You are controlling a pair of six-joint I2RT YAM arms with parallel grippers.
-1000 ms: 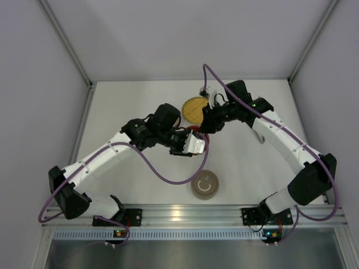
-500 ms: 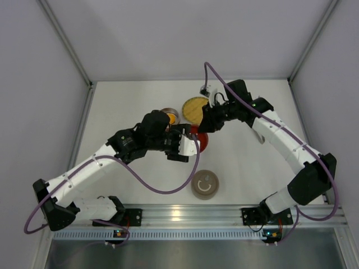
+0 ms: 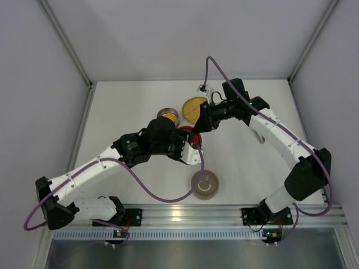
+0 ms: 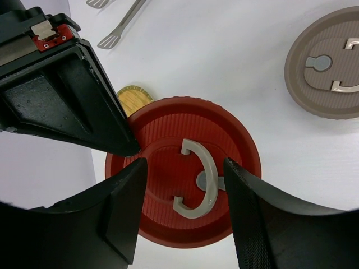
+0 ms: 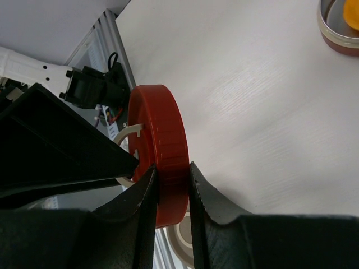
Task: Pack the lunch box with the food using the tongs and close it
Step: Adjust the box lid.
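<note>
The white worktop carries everything, and both arms reach in over its middle. The left arm comes in from the near left and the right arm from the near right.

The woven yellow plate lies toward the far side at the centre. A brown lid with a pale handle lies flat near the front edge, well apart from the plate.

Between these two, the red lid is clamped at its rim by the right hand, one finger on each face. Its grey loop handle faces the left hand. That hand stands wide, with its fingers on either side of the handle and a clear gap to each.

The round tin of the lunch box sits uncovered just left of the plate. The tongs lie flat on the worktop to the right of the red lid; the top view mostly hides them under the right arm. The orange ball rests inside the tin. The red food pieces cannot be made out.
</note>
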